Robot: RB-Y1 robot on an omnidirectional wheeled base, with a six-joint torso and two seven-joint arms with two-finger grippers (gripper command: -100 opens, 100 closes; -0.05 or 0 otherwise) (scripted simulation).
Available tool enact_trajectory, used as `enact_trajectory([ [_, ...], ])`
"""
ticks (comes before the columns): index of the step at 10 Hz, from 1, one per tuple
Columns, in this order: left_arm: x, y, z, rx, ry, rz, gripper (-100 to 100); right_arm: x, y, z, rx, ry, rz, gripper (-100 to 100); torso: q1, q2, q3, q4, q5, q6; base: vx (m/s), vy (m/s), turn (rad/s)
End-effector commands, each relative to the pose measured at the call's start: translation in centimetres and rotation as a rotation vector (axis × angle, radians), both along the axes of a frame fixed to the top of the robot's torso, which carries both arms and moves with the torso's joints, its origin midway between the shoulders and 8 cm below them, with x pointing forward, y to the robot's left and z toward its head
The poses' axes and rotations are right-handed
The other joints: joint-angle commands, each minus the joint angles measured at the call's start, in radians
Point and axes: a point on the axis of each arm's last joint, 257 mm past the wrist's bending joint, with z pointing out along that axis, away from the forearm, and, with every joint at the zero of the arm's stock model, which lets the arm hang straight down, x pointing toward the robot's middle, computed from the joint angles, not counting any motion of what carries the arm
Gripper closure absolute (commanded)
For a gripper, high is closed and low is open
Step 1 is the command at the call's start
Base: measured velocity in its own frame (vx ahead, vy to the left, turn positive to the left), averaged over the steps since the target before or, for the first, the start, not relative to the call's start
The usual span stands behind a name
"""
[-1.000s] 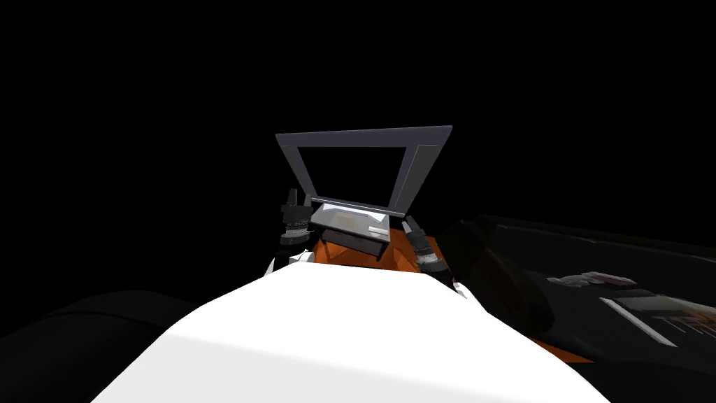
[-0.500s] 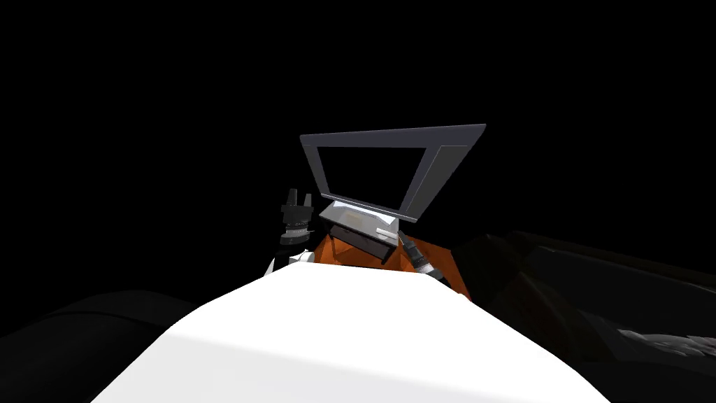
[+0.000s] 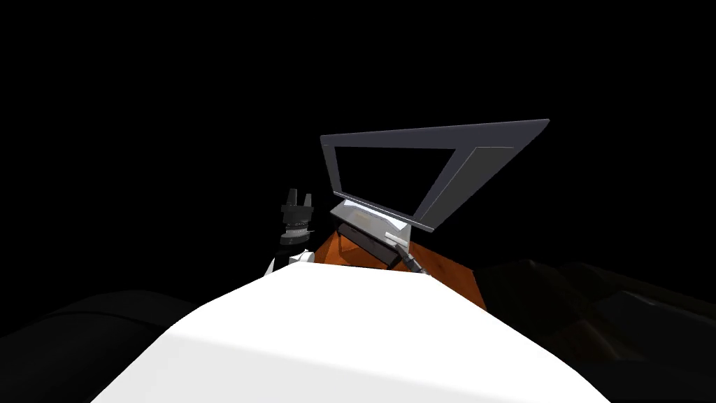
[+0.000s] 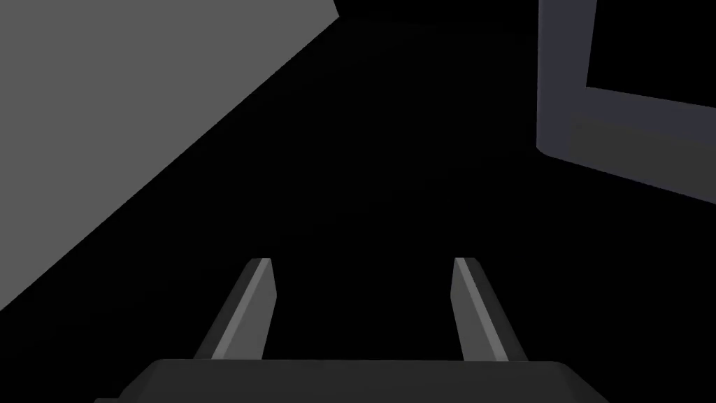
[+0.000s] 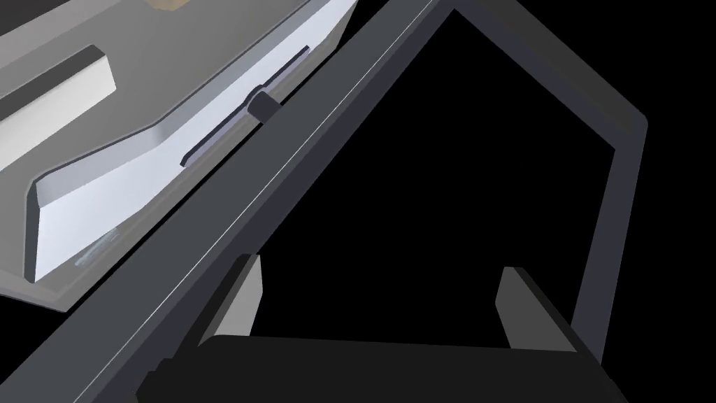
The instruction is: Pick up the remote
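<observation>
Centrally, R gripper (image 5: 381, 294), fingers wide, sits by white remote (image 3: 393, 238) on grey stand (image 3: 356, 217) at foot of dark grey frame (image 3: 433, 136); L gripper (image 4: 363, 294), also wide, hangs apart.

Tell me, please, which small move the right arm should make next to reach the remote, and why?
Probably it should turn the right gripper sideways toward the remote. Its fingers stand open with nothing between them, and they point at the black screen inside the TV frame. The pale remote lies off to one side on a grey surface, beyond that frame.
</observation>
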Motion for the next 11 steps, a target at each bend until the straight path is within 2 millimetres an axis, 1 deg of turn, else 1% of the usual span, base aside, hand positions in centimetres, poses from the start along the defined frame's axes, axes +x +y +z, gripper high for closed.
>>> enact_trajectory([
  [1,0.0,0.0,0.0,0.000,0.000,0.000,0,-1.0,0.0,-1.8,-0.044,0.036,0.013,-100,0.000,0.000,0.000,0.000,0.000,0.000,0.025,0.007,0.239],
  [2,0.0,0.0,0.0,0.000,0.000,0.000,0,-2.9,-0.9,-4.6,-0.100,0.106,0.029,-100,0.000,0.000,0.000,0.000,0.000,0.001,0.031,0.017,0.446],
  [3,0.0,0.0,0.0,0.000,0.000,0.000,0,-3.1,-0.9,-4.9,-0.117,0.108,0.037,-100,0.000,-0.001,0.000,0.000,0.000,0.000,0.034,-0.001,0.185],
  [4,0.0,0.0,0.0,0.000,0.000,0.000,0,-5.4,-2.0,-7.7,-0.174,0.183,0.052,-100,0.000,0.000,0.000,0.000,0.000,0.001,0.046,0.006,0.272],
  [5,0.0,0.0,0.0,0.000,0.000,0.000,0,-5.5,-1.9,-7.9,-0.190,0.182,0.063,-100,0.000,-0.001,-0.001,0.000,0.000,0.000,0.040,0.001,0.262],
  [6,0.0,0.0,0.0,0.000,0.000,0.000,0,-7.5,-2.8,-9.8,-0.243,0.238,0.085,-100,0.000,-0.001,-0.001,0.000,0.000,0.001,0.057,0.003,0.399],
  [7,0.0,0.0,0.0,0.000,0.000,0.000,0,-8.1,-3.2,-10.7,-0.263,0.256,0.090,-100,0.000,-0.002,-0.001,0.000,0.000,0.000,0.048,-0.002,0.256],
  [8,0.0,0.0,0.0,0.000,0.000,0.000,0,-10.7,-4.4,-12.8,-0.319,0.322,0.110,-100,0.000,-0.002,-0.001,0.000,0.000,0.001,0.053,0.002,0.333],
  [9,0.0,0.0,0.0,0.000,0.000,0.000,0,-11.1,-4.6,-13.2,-0.335,0.329,0.118,-100,0.000,-0.002,-0.001,0.000,0.000,0.001,0.044,-0.003,0.268],
  [10,0.0,0.0,0.0,0.000,0.000,0.000,0,-13.9,-6.2,-15.4,-0.393,0.401,0.138,-100,0.000,-0.001,-0.001,0.000,0.000,0.001,0.046,-0.007,0.402],
  [11,0.0,0.0,0.0,0.000,0.000,0.000,0,-14.1,-6.2,-15.5,-0.405,0.402,0.147,-100,-0.001,-0.002,-0.001,0.000,0.000,0.000,0.050,-0.019,0.266],
])
